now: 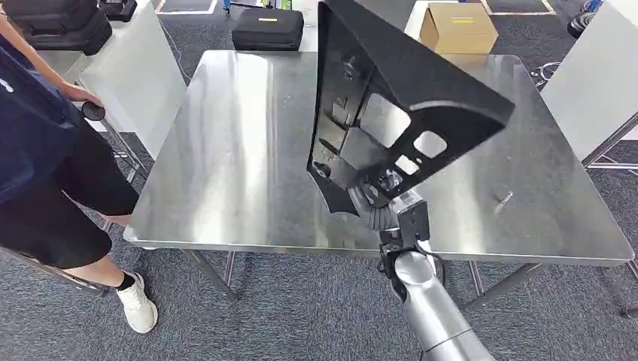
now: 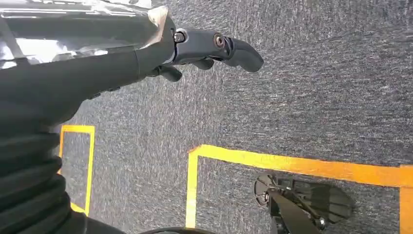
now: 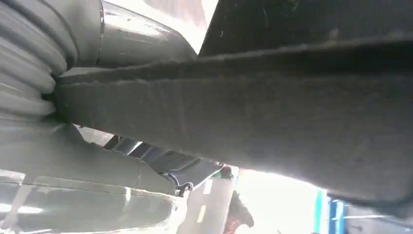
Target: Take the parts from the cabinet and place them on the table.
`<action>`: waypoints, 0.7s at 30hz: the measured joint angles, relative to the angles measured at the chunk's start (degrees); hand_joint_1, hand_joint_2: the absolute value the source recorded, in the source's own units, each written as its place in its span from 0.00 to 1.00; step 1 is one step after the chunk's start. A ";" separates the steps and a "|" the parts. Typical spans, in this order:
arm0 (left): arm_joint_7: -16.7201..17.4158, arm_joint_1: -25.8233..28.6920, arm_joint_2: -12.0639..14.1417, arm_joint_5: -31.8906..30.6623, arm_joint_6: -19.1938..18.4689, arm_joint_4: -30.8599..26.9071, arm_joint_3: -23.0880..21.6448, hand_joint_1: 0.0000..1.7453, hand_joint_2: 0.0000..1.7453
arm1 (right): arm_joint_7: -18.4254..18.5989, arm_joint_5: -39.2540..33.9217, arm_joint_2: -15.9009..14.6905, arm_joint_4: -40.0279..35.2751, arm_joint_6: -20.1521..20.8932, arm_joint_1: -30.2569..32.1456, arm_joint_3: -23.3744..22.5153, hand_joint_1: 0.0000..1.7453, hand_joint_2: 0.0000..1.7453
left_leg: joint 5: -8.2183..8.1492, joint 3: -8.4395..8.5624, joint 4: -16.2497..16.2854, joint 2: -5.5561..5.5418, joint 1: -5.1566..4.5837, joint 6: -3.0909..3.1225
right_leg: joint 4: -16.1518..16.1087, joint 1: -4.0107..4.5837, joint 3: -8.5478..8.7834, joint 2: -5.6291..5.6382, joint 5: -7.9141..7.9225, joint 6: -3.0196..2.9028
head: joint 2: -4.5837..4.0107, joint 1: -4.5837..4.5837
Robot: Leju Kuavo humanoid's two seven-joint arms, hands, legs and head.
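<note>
Above the near-right part of the steel table (image 1: 226,150), one black part (image 1: 391,98) hangs in the air, held up by the right hand (image 1: 380,197). It is a single large triangular bracket with several cut-out windows in its flat face. Its long axis runs from the hand at its near, low corner up and away to a narrow tip toward the far side; a second corner juts out to the right. The flat face is tilted, leaning over the tabletop without touching it.

The right hand grips the bracket at that low near corner; the fingers sit under and behind the plate, mostly hidden by it, so the part rises up and away from them. In the right wrist view the part's dark edge (image 3: 272,122) crosses right in front of the camera, pressed close to the ribbed grey cover.

The left hand (image 2: 214,51) hangs over grey carpet marked with yellow tape lines (image 2: 292,163); its dark fingers are loosely curled and hold nothing.

One person (image 1: 45,165) stands at the left of the table, one hand on a small black knob (image 1: 93,111). Beyond the far edge lie one cardboard box (image 1: 459,26) and one black case (image 1: 267,28).
</note>
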 joint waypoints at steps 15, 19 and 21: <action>0.68 -0.36 0.09 -0.65 0.37 0.00 -0.81 0.00 1.00 | 0.02 6.23 7.10 24.63 -4.35 -17.31 -2.03 1.00 1.00 | 0.00 -0.09 0.00 0.04 0.06 0.00 | 0.02 0.04 -0.14 0.02 0.00 0.00 | 0.00 0.02; 0.46 -0.38 0.15 -1.16 0.35 0.00 -1.03 0.00 1.00 | -0.20 12.10 8.78 29.36 -12.84 -20.11 -1.53 1.00 1.00 | 0.00 -0.10 0.00 0.03 0.03 0.00 | 0.02 0.04 -0.13 0.02 0.00 0.00 | 0.00 0.02; 0.28 -0.38 0.22 -1.27 0.35 0.00 -1.22 0.00 1.00 | -0.33 15.43 9.31 31.29 -16.60 -21.16 -0.68 1.00 1.00 | 0.00 -0.10 0.00 0.06 0.02 0.00 | 0.02 0.03 -0.13 0.02 0.00 0.00 | 0.00 0.02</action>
